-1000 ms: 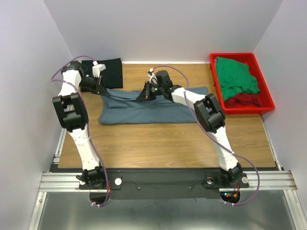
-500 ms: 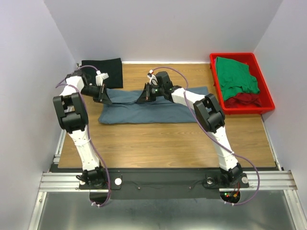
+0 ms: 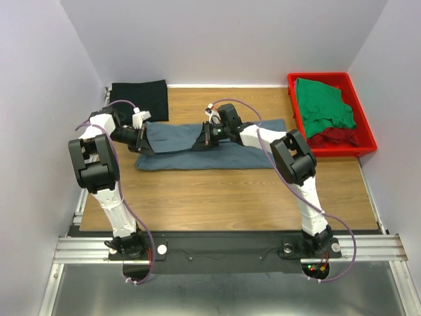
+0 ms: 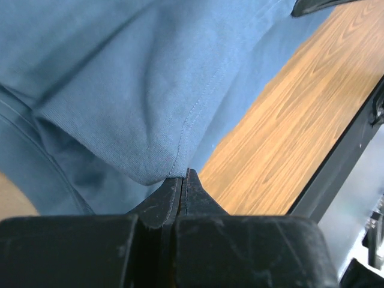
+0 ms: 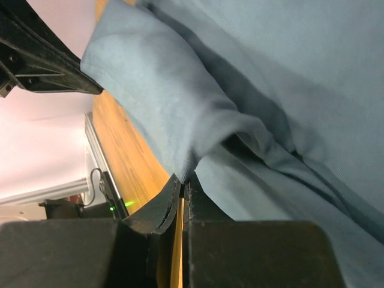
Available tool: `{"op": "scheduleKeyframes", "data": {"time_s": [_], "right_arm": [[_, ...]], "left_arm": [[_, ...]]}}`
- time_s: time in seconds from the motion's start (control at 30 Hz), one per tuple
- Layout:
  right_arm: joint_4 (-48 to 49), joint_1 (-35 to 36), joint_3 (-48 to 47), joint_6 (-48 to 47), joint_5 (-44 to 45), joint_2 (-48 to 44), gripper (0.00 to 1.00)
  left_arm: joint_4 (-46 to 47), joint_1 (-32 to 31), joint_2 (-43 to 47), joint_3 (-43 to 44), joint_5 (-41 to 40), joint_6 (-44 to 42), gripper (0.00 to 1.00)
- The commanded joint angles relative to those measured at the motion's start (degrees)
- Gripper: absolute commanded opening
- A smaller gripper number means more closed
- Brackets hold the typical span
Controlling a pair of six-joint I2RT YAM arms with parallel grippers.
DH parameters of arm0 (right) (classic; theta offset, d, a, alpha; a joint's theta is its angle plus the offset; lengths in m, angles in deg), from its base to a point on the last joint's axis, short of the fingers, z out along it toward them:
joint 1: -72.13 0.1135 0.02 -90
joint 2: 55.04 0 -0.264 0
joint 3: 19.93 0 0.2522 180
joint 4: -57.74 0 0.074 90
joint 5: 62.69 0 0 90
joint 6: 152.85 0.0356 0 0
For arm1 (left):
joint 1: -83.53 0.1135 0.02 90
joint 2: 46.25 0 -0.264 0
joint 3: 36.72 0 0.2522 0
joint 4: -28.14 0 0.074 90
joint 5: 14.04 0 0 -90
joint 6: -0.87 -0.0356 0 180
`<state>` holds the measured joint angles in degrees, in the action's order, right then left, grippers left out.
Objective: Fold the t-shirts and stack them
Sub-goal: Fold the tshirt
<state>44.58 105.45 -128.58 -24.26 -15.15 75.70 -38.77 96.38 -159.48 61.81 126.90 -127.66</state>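
L pincer (image 4: 183,175) is clamped tight on a fold of the blue shirt (image 3: 217,157). In the L wrist view the hem and its stitch line run right down into my closed tips, at bottom centre. R pincer (image 5: 182,180) is the same: tips closed, with a ridge of the same cloth bunched between them at bottom centre of the R wrist view.

From the top view the blue shirt lies across the middle of the table (image 3: 223,197), long side running L to R. I've got it by its far edge at two spots, L pincer near the L end and R pincer approx mid-frame. Cloth hangs between and under the pincers, and the rest lies flat on the wood. I reckon two grips well apart keep that edge straight, so I can carry it over toward the near edge w/o it sagging or twisting. So this is the lengthwise fold, not yet laid down.

Black shirt (image 3: 139,95) sits folded at upper L by the back wall, apart from the blue one; prob. the stack spot. Green shirt (image 3: 322,105) is heaped in the tray (image 3: 339,152) at upper R, and the red shirt (image 3: 332,137) shows under its near side. Both look unfolded, so plenty is left to do.

Writing: none I can read. No print or tag shows on any shirt, and no brand mark on the tray or arms.
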Motion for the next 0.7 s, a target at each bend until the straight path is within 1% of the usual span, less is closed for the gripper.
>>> {"op": "scheduleKeyframes", "data": {"time_s": [0.0, 0.07, 0.1, 0.17, 0.2, 0.27, 0.3, 0.4, 0.43, 0.47, 0.5, 0.6, 0.63, 0.67], "right_arm": [[1.16, -0.45, 1.54, -0.27, -1.49, -2.33, 0.01], [0.72, -0.45, 2.08, -0.36, -1.58, -2.33, 0.01], [0.20, -0.45, 2.34, -0.53, -1.58, -2.33, 0.01], [-0.51, -0.45, 2.17, -1.14, -2.19, -2.59, 0.13], [-3.47, -0.54, 2.08, -2.45, -2.63, -3.38, 0.30], [-5.69, -0.54, 2.17, -4.39, -2.37, -5.04, 0.49], [-8.13, -0.71, 2.17, -6.84, -2.11, -6.01, 0.60], [-12.89, -1.85, 1.82, -12.82, -1.14, -10.49, 0.70], [-16.39, -2.99, 1.29, -14.32, -1.05, -12.50, 0.73], [-18.07, -3.00, 1.11, -15.81, -1.14, -12.52, 0.76], [-20.88, -4.65, 1.03, -18.00, -1.14, -14.26, 0.76], [-25.73, -9.23, 1.37, -22.58, -0.09, -16.56, 0.69], [-26.69, -10.37, 1.81, -24.07, 3.14, -16.92, 0.63], [-27.40, -12.38, 2.34, -26.35, 4.82, -17.18, 0.59]], "left_arm": [[0.50, 0.87, 2.14, -2.86, -1.72, -0.50, 0.00], [0.24, 1.48, 1.26, -3.12, -1.81, -0.32, 0.00], [-0.11, 1.57, 1.08, -3.12, -2.07, -0.50, 0.04], [-0.81, 1.75, 1.26, -2.95, -2.51, -1.73, 0.13], [-1.86, 1.66, 1.87, -2.42, -2.51, -3.21, 0.25], [-4.23, 1.75, 2.66, -1.11, -2.07, -5.24, 0.34], [-6.51, 1.75, 3.62, 0.47, -1.90, -5.86, 0.40], [-7.41, 1.66, 6.08, 1.97, -2.77, -5.78, 0.43], [-7.06, 1.66, 7.66, 2.50, -2.86, -5.08, 0.43], [-7.06, 1.57, 8.28, 2.59, -3.04, -5.07, 0.43], [-6.28, 1.40, 8.90, 2.59, -3.39, -4.37, 0.43], [-1.45, 0.00, 11.10, 0.76, -4.79, -0.42, 0.42], [0.31, -1.58, 11.71, 0.14, -5.40, 1.24, 0.41], [4.24, -2.37, 11.89, -0.57, -6.45, 3.00, 0.41]]}}
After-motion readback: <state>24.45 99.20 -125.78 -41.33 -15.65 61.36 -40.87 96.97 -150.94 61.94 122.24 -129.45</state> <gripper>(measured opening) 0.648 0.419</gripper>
